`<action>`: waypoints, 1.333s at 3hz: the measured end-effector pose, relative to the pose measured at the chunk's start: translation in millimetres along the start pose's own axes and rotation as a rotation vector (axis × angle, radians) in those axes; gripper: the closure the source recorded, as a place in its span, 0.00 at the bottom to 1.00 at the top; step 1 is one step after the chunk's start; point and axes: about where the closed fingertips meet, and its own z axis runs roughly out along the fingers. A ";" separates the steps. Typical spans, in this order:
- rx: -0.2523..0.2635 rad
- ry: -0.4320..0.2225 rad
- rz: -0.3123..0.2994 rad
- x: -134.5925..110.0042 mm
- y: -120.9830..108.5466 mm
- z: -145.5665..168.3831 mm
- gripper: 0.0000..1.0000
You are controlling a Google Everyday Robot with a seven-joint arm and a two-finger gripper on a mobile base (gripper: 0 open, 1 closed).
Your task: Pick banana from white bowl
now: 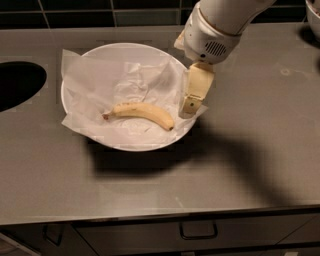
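The banana [141, 113], pale yellow with a dark stem and tip, lies curved in the lower middle of the white bowl [107, 52], which is lined with crinkled white paper. The bowl stands on the grey counter, left of centre. My gripper [191, 105] hangs from the white arm at the top right and sits over the bowl's right rim, a short way right of the banana's tip and above it. It holds nothing.
A dark round sink opening [15, 85] is cut in the counter at the far left. The rim of another white dish [314, 15] shows at the top right corner. Drawer fronts with a handle [198, 231] run below the counter's front edge.
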 end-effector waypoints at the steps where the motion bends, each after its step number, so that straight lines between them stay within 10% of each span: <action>1: 0.000 0.000 0.000 -0.1 0.0 0.1 0.00; 4: -0.094 0.032 0.005 -23.7 -13.5 52.2 0.52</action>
